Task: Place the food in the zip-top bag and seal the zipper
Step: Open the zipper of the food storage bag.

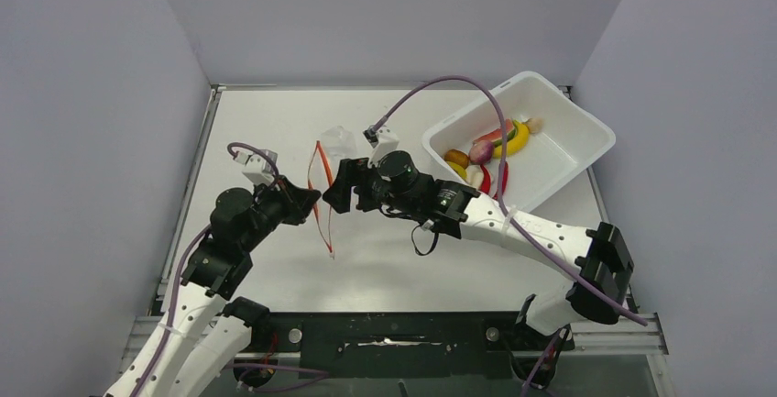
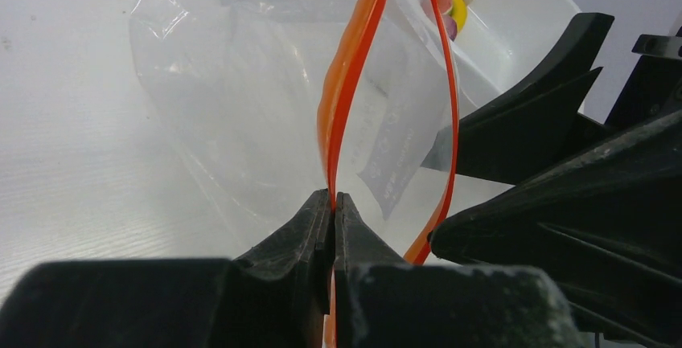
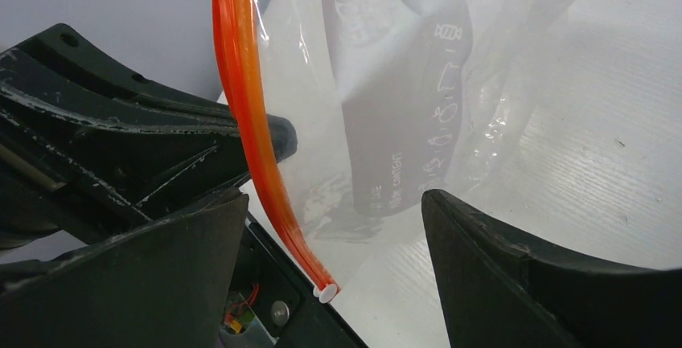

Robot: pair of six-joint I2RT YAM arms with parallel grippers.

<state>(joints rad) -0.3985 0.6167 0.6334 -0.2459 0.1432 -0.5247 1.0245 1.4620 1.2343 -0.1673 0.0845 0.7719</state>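
Observation:
The clear zip-top bag (image 1: 335, 144) hangs upright mid-table, its mouth parted. Its orange-red zipper (image 1: 320, 197) runs level toward the front to a loose end high above the table. My left gripper (image 1: 309, 201) is shut on one zipper strip (image 2: 344, 91), pinched at the fingertips (image 2: 320, 213); the other strip (image 2: 450, 99) bows away to the right. My right gripper (image 1: 335, 192) is open just right of the bag; in the right wrist view the zipper (image 3: 249, 123) with its white end knob (image 3: 326, 292) lies between the fingers (image 3: 515, 276), nearer the left one. The food (image 1: 487, 154) lies in the white bin.
The white rectangular bin (image 1: 568, 131) stands at the back right, also seen in the left wrist view (image 2: 515, 26). The two grippers are close together, almost touching. Grey walls enclose the table on three sides.

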